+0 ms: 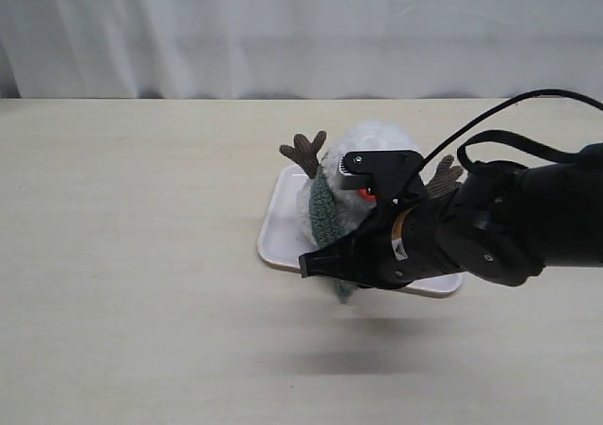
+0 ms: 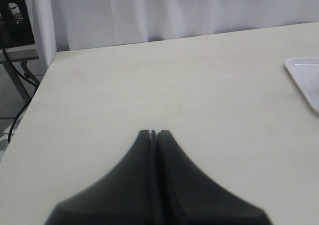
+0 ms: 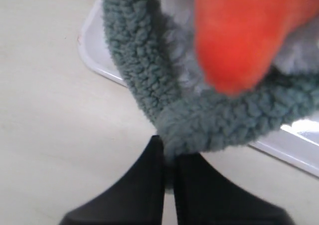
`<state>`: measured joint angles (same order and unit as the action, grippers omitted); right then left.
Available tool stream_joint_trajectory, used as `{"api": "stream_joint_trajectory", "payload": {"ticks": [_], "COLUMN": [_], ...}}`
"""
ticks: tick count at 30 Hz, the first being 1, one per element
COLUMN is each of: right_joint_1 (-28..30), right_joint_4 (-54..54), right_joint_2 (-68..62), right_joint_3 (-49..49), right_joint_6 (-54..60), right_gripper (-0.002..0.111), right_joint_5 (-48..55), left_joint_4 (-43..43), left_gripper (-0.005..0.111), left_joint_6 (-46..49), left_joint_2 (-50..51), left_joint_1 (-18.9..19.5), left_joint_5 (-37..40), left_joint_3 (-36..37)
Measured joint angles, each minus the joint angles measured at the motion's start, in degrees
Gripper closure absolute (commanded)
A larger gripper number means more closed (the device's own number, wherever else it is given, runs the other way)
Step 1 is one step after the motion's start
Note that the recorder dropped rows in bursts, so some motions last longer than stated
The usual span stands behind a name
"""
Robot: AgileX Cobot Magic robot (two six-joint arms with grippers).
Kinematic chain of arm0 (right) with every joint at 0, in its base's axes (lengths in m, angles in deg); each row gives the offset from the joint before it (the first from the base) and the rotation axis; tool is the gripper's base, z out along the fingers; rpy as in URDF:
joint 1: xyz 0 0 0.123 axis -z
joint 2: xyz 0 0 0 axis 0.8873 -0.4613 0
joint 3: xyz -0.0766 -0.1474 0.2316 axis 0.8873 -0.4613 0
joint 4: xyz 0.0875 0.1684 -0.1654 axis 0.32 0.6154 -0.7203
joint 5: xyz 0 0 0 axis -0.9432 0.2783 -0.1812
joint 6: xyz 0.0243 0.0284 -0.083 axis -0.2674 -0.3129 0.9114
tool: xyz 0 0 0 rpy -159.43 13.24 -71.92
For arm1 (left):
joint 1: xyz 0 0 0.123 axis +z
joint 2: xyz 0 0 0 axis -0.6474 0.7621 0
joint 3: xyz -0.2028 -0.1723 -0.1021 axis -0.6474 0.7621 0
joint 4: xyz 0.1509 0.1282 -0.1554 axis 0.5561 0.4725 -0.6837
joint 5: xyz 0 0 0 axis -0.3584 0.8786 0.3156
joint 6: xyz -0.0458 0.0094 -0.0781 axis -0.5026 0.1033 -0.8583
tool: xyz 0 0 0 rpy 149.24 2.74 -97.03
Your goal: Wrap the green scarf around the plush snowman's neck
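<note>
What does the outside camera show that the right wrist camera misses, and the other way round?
Only the exterior view shows the plush snowman as a fluffy white shape, its brown twig arms and the robot's dark right arm. Only the right wrist view shows, close up, the right end effector shut on the green scarf. Both show the scarf, the orange nose, the white tray and the pale table.
</note>
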<state>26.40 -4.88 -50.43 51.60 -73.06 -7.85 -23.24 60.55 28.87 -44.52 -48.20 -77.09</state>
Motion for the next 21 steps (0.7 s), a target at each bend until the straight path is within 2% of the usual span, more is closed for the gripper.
{"api": "stream_joint_trajectory", "payload": {"ticks": [9,12,18,21], "right_joint_1": [0.00,0.00,0.00,0.00], "right_joint_4": [-0.13,-0.13,-0.13,-0.13], "right_joint_2": [-2.41,-2.41,-2.41,-2.41], "right_joint_3": [0.00,0.00,0.00,0.00], "right_joint_6": [0.55,1.62,2.70,2.94], "right_gripper": [0.103,0.090,0.052,0.045], "right_joint_5": [-0.40,-0.52,-0.63,-0.75], "left_joint_4": [0.00,0.00,0.00,0.00], "left_gripper": [0.107,0.107,0.107,0.107], "left_joint_6": [0.00,0.00,0.00,0.00], "left_joint_2": [0.00,0.00,0.00,0.00], "left_joint_1": [0.00,0.00,0.00,0.00], "left_joint_5": [0.00,0.00,0.00,0.00], "left_joint_3": [0.00,0.00,0.00,0.00]}}
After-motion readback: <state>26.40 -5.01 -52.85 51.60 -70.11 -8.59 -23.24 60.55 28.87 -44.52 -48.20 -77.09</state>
